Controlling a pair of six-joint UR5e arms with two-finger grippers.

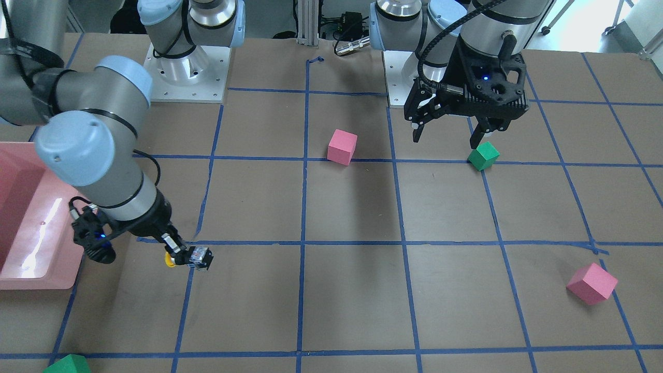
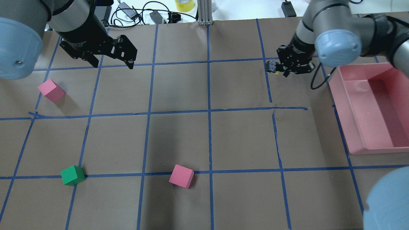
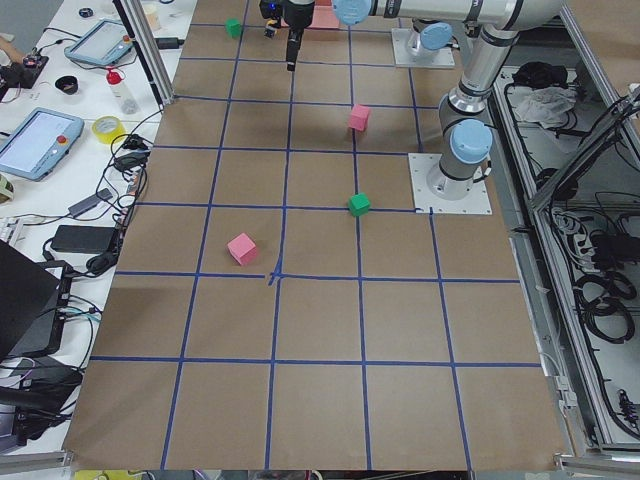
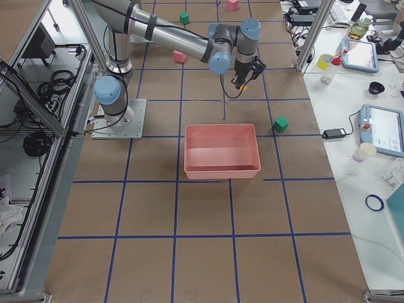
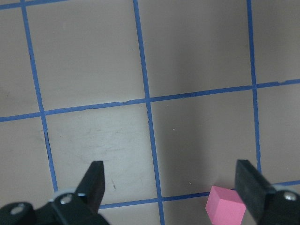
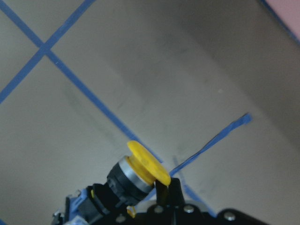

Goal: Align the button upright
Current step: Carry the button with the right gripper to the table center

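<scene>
Nearest the right wrist lens: a small push-button switch with round yellow cap, black body and whitish-grey terminal base (image 6: 136, 180). It is clamped in the right tool (image 1: 187, 257), whose jaws are drawn narrow onto the body. The button sits well off vertical, its cap pointing sideways toward the pink plastic tub (image 2: 361, 149). It is well above the brown paper-covered bench with blue tape grid (image 1: 352, 207), not touching it. The left tool (image 1: 446, 140) hangs well apart, jaws spread wide, holding nothing, high above the bench.

Assessment: reorientation in hand, not complete. Recommended: rotate the wrist until the cap faces up and the terminal base faces the bench. Lower until the base seats flat, then part the jaws slowly without sideways drag. The small base is judged liable to topple.
</scene>
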